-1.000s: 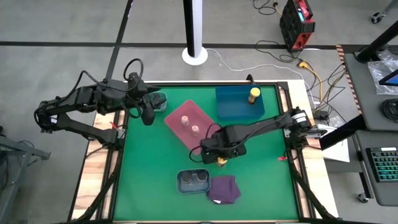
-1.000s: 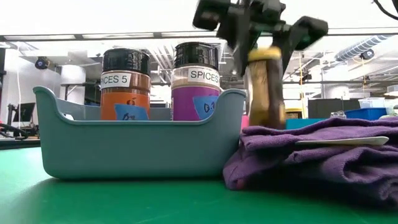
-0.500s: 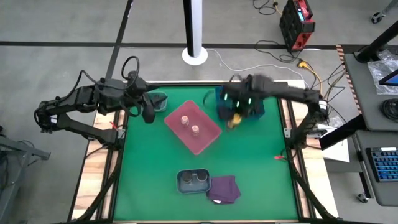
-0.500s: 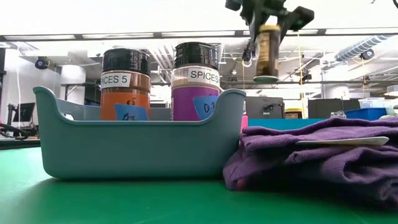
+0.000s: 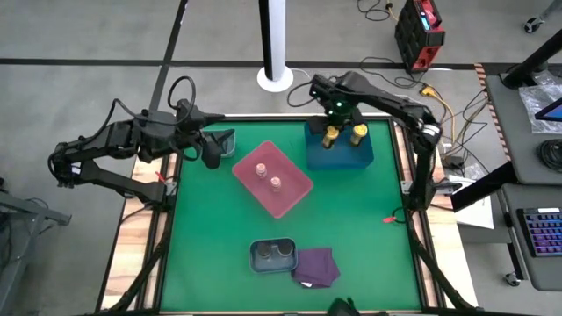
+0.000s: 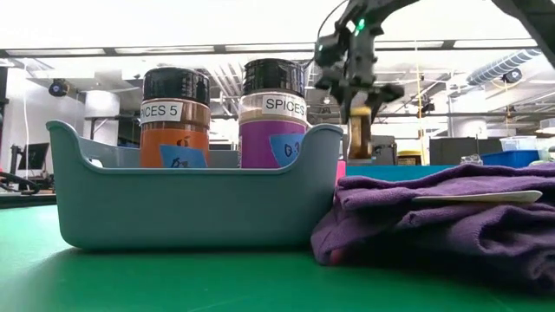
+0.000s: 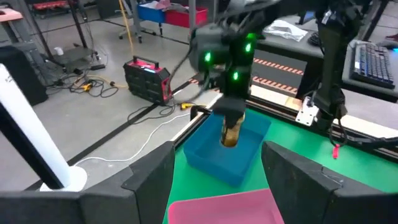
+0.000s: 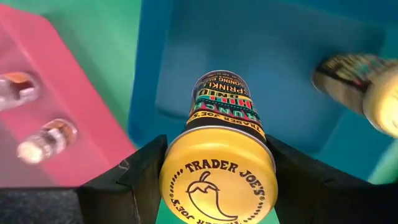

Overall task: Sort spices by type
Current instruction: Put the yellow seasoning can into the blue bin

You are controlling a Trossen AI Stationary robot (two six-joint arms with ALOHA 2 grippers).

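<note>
The right gripper [image 5: 333, 133], clamped on a yellow-capped jar [image 8: 217, 163], has swung from table centre to the blue tray [image 5: 338, 155] at one o'clock. It hangs beside the second yellow jar [image 5: 359, 133] there, so only the lowering and release seem left. The left gripper [image 7: 214, 174] waits open at ten o'clock.

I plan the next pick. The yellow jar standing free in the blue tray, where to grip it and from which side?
Grip the free yellow jar around its lid, descending from above: it stands upright in the blue tray, and the right hand holds the other yellow jar just beside it.
</note>
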